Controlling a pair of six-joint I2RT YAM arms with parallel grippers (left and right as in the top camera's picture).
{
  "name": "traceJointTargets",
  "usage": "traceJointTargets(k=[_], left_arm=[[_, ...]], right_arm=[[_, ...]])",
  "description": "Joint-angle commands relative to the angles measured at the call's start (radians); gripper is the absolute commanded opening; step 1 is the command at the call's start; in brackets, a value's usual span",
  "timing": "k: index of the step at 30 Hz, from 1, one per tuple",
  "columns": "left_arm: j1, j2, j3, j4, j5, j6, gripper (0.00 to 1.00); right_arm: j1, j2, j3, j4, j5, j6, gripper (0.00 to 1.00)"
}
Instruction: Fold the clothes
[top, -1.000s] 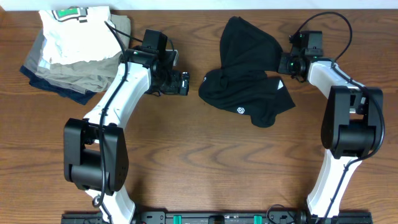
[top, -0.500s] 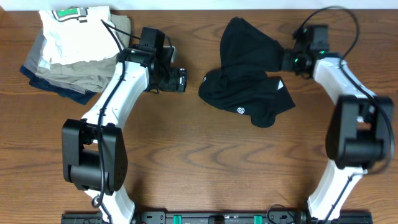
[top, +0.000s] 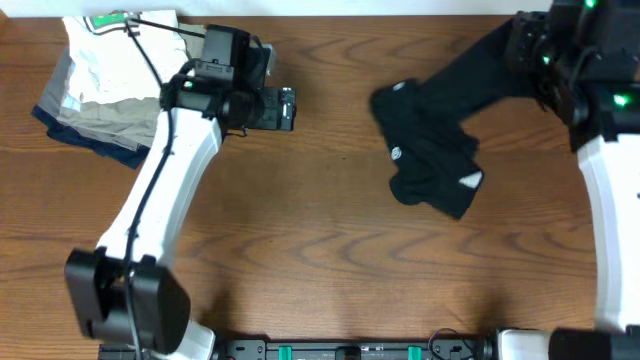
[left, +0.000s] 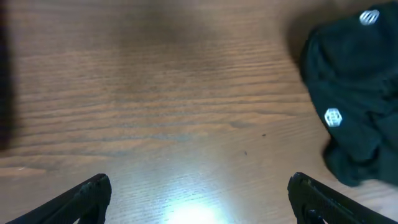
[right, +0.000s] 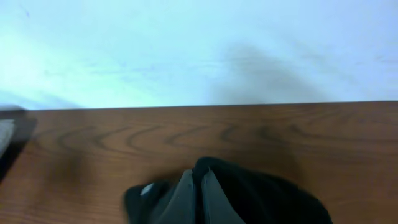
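The black garment (top: 430, 165) is soft and crumpled, and lies in the right half of the overhead frame. Its bunched lower end rests on the counter (top: 330, 230) just right of centre, and a long dark band of cloth stretches from there up and to the right, toward the upper right corner, where it is pinched in the right tool (top: 530, 50). Small white marks show on the heap: a round logo (top: 397, 153) on its left side, a triangular patch (top: 470, 181) at its lower right edge, and a fleck near the upper left fold.
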Motion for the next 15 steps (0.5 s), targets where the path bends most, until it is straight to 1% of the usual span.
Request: traceJointTargets(k=[1,5,8,12,15], left_arm=[[-0.001,-0.05,0.026,-0.018,-0.008,0.018,0.91],[-0.004,-0.074,0.026,-0.042,-0.008,0.021,0.92],[-0.02,-0.069,0.026,-0.048,-0.003,0.024,0.92],[-0.071,-0.04,0.026,-0.031,0.048,0.09,0.92],[-0.113,-0.01,0.026,0.002,0.061,0.093,0.93]], right_arm=[[-0.006,-0.082,0.005,-0.009,0.037,-0.016,0.01],[-0.006,-0.16,0.005,-0.012,0.071,-0.016,0.01],[-0.006,-0.194,0.005,-0.014,0.134,-0.018,0.01],[-0.006,-0.185,0.005,-0.04,0.136,-0.024,0.01],[-0.009,-0.164,0.005,-0.062,0.136,-0.024,0.01]])
